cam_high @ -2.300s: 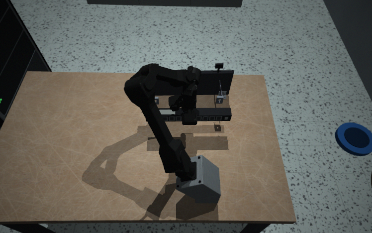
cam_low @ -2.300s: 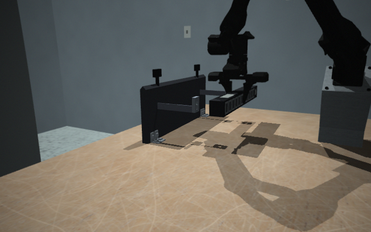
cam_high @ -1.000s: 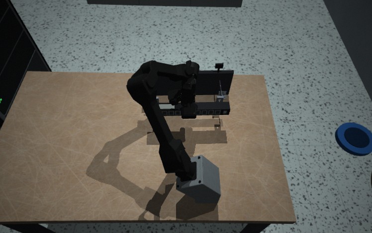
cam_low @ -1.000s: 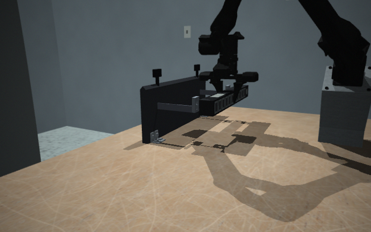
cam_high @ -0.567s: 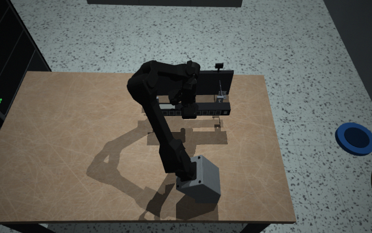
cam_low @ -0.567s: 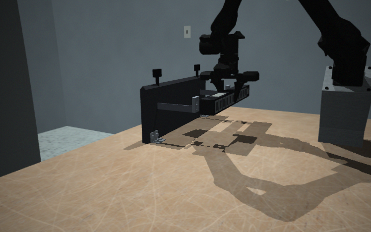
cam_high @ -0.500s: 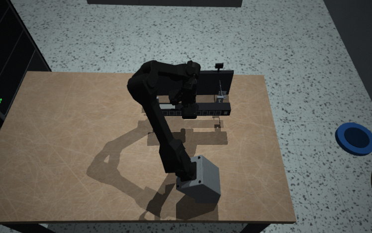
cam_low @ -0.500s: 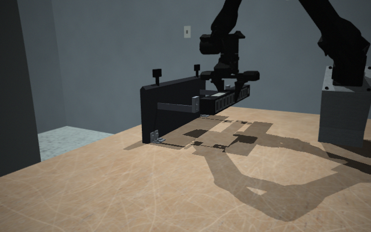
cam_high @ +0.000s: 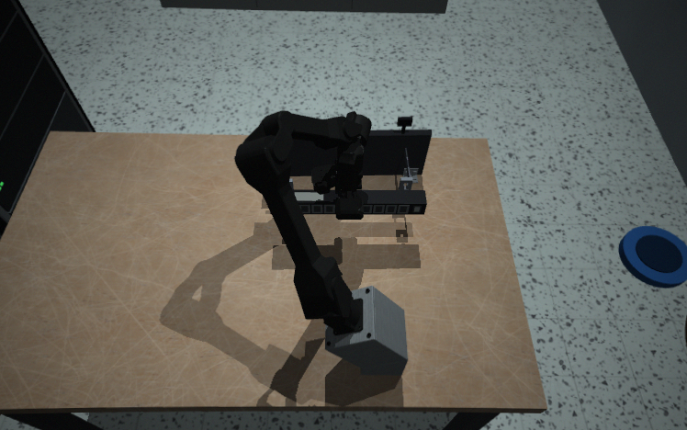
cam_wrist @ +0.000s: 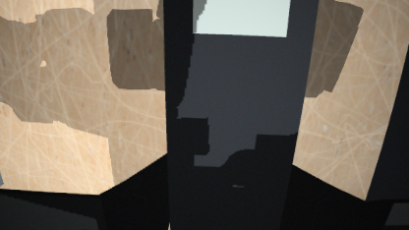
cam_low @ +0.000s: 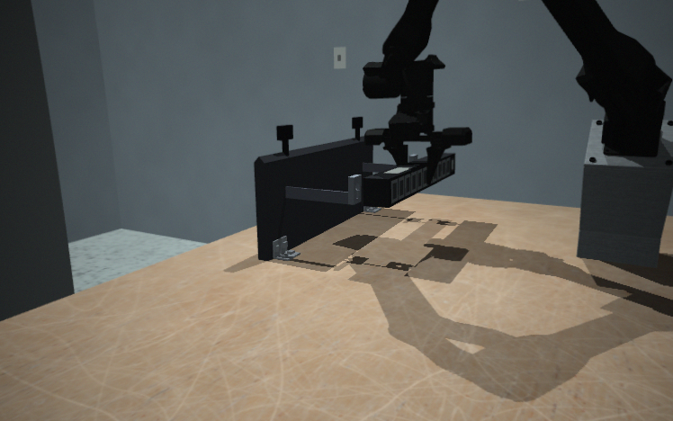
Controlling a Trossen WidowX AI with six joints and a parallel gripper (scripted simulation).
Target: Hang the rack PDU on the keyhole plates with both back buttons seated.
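Observation:
The rack PDU (cam_high: 392,197) (cam_low: 397,191) (cam_wrist: 241,98) is a long black bar with a row of sockets on its front and a pale label on top. My gripper (cam_high: 349,205) (cam_low: 416,161) (cam_wrist: 220,158) is shut on the PDU near its middle, from above, and holds it about level above the table. The PDU hangs close in front of the black back panel (cam_high: 399,152) (cam_low: 308,168). One grey keyhole plate (cam_high: 408,177) (cam_low: 354,188) stands just behind the PDU's end. The other plate is at the PDU's other end. The buttons on the PDU's back are hidden.
The arm's grey base box (cam_high: 379,329) (cam_low: 620,208) stands near the table's front. Two small black knobs (cam_low: 284,132) (cam_low: 356,121) stick up from the panel's top. A dark rack (cam_high: 25,101) stands left of the table. A blue disc (cam_high: 653,255) lies on the floor at the right.

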